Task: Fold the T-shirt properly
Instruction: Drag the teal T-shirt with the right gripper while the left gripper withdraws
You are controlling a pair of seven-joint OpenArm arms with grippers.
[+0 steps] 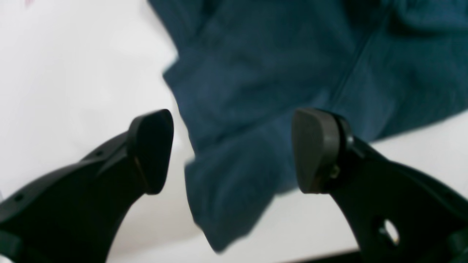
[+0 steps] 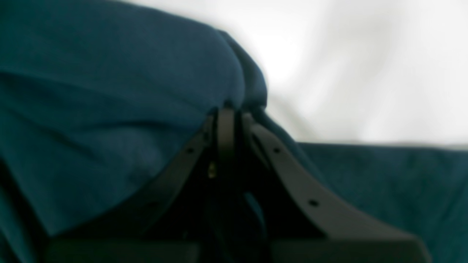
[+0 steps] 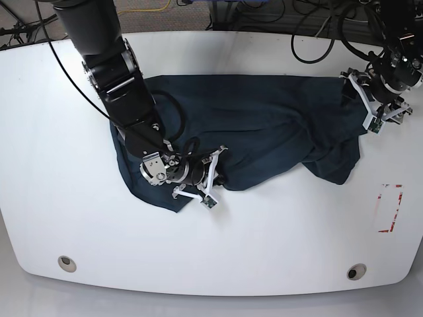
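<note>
The dark navy T-shirt (image 3: 264, 125) lies rumpled across the middle of the white table (image 3: 264, 251), its lower left part bunched up. In the base view my right gripper (image 3: 215, 173) is at the shirt's lower front edge. The right wrist view shows this gripper (image 2: 228, 113) shut on a raised fold of the T-shirt (image 2: 109, 91). My left gripper (image 3: 363, 102) hovers at the shirt's right end. Seen from the left wrist, the gripper (image 1: 234, 149) is open, with a loose flap of the T-shirt (image 1: 256, 91) below and between its fingers.
A red-marked rectangle (image 3: 388, 208) lies on the table near the right edge. Cables (image 3: 310, 26) run along the back edge. Two round fittings (image 3: 66, 263) (image 3: 357, 271) sit near the front edge. Bare white table (image 1: 73, 54) shows beside the shirt.
</note>
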